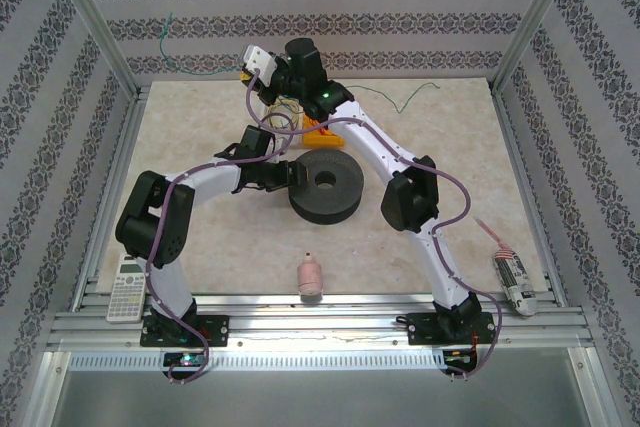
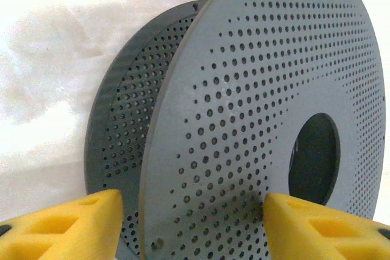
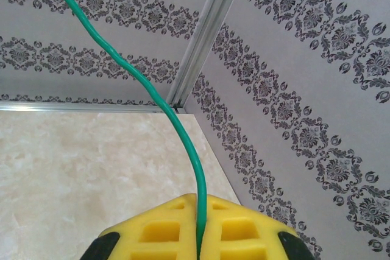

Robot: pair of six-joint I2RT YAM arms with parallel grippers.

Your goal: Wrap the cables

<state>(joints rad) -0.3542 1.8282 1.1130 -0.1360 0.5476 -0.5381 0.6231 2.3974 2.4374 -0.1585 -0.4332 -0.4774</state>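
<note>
A black perforated spool (image 1: 325, 187) lies mid-table. My left gripper (image 1: 284, 179) is at its left rim. In the left wrist view the yellow fingers (image 2: 79, 223) stand wide apart either side of the spool's near flange (image 2: 256, 89); the left gripper (image 2: 192, 223) is open. My right gripper (image 1: 258, 60) is raised at the back left, shut on a thin green cable (image 3: 152, 98) that runs up from between the closed pads (image 3: 244, 229) of the right gripper (image 3: 200, 205). That cable (image 1: 167, 39) trails up past the back wall. Thin yellow wires (image 1: 284, 111) lie on the table below the right wrist.
Another green cable (image 1: 415, 95) lies at the back right. An orange piece (image 1: 318, 134) sits behind the spool. A pink bottle (image 1: 310, 275), a calculator (image 1: 128, 289) and a white tube (image 1: 512, 279) lie near the front rail. Frame posts and patterned walls enclose the table.
</note>
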